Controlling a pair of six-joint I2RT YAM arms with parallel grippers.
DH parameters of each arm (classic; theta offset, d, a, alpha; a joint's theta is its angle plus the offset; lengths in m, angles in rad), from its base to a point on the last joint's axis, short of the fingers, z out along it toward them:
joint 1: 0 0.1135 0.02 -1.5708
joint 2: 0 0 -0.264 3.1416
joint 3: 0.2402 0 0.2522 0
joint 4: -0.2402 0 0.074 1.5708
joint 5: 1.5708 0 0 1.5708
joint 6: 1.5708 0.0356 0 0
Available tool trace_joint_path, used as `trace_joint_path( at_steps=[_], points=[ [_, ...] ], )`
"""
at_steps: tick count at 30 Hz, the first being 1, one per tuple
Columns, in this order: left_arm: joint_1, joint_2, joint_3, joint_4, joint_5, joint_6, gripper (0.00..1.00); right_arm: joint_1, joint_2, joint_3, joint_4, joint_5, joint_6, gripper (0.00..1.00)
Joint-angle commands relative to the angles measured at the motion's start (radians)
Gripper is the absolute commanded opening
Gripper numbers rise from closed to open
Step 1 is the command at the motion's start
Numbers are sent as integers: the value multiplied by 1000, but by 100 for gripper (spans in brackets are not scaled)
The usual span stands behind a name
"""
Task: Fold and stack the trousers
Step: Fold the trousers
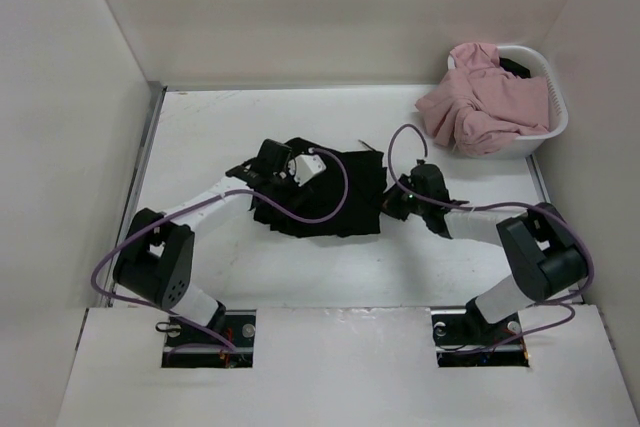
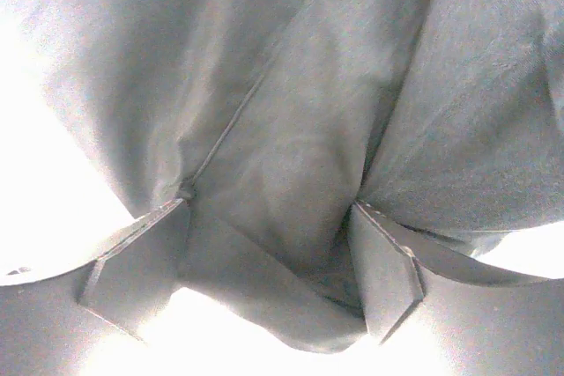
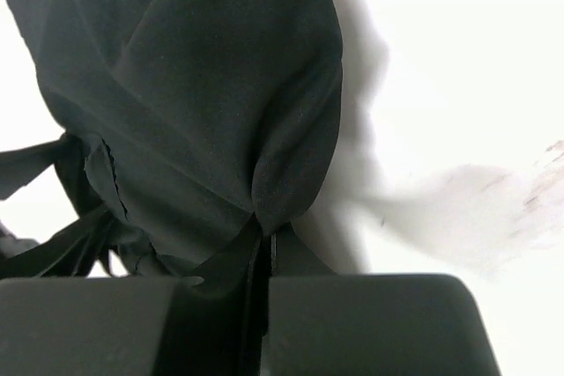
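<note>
trousers: black trousers (image 1: 325, 202) lie in a bunched, partly doubled heap in the middle of the table (image 1: 250, 127), touching both claws.
long axis: as far as I can read it from the top view, the heap is a little wider than it is deep and runs left to right between the arms. The legs and waistband cannot be told apart.
left gripper: left gripper (image 1: 272, 162) sits on the far-left corner of the heap. In its wrist view the fingers (image 2: 132, 261) stand apart, with a fold of cloth bulging into the gap. I cannot tell whether they squeeze it.
right gripper: right gripper (image 3: 263, 253) is at the right edge of the heap. Its jaws are drawn together on a thin pinch of black fabric, and creases run up from the bite.
key relation: the cloth lies leftward from the right claw and rightward and nearer from the left claw, so each arm has its own end.
nearer arm: I judge neither is nearer, since both are already at the fabric.
next move, my judgement: the right-hand edge looks ready to be let go by the right claw.
risk: soft cloth may slip or drag the whole heap.
other: pink garments (image 1: 480, 97) fill the white laundry basket (image 1: 552, 122) at the far right, well apart from the trousers.
</note>
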Motion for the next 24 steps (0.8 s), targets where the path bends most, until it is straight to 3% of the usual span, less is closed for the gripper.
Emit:
trace_joint_path(
  at_steps=[1, 3, 5, 6, 7, 9, 12, 18, 24],
  points=[
    [32, 6, 64, 12, -44, 44, 71, -33, 4, 64, -19, 17, -51, 2],
    [39, -10, 84, -2, -30, 28, 71, -41, 12, 80, -42, -2, -74, 13],
    [49, -36, 105, -19, -15, -1, 72, -53, -6, 81, -68, -4, -99, 35],
    [54, -54, 120, -34, -7, -18, 72, -67, -28, 81, -85, -4, -112, 52],
    [81, -120, 177, -106, 29, -81, 73, -122, -115, 99, -181, 4, -173, 100],
    [101, -157, 209, -149, 53, -113, 74, -151, -160, 131, -259, 9, -218, 100],
    [193, -253, 284, -243, 137, -198, 75, -191, -259, 268, -506, 24, -363, 100],
    [543, -404, 326, -329, 252, -400, 77, -223, -327, 536, -998, 133, -601, 100],
    [857, -478, 225, -346, 238, -483, 77, -245, -349, 607, -1181, 295, -625, 100]
  ],
)
